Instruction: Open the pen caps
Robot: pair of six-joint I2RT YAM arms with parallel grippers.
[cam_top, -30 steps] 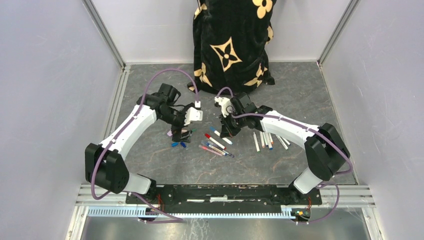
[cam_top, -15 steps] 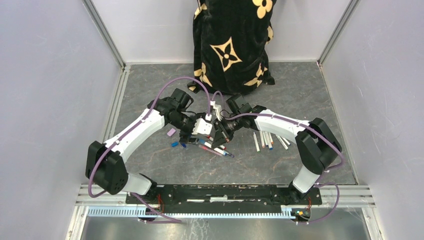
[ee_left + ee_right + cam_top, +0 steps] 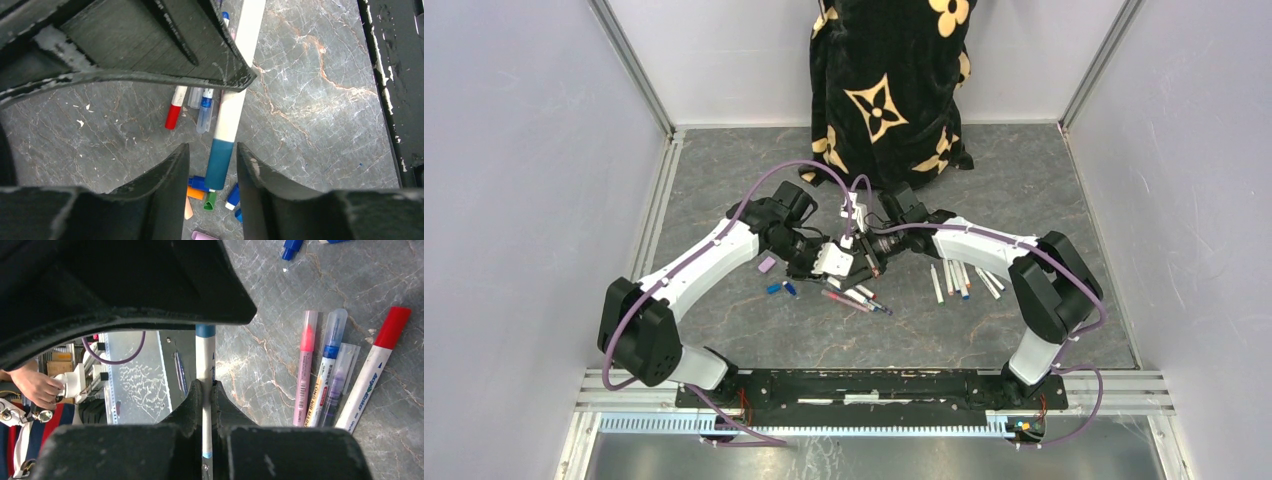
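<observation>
The teal pen cap (image 3: 219, 165) hangs above the grey table (image 3: 310, 100), between the parted jaws of the left gripper (image 3: 212, 152), on a white pen (image 3: 234, 102) clamped tight in the right gripper (image 3: 205, 395).

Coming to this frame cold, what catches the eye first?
Mid-table, the right gripper clamps a pen by its white barrel while the left gripper, open, flanks its teal cap. Behind, a black cloth with gold flowers stands at the far wall.
</observation>
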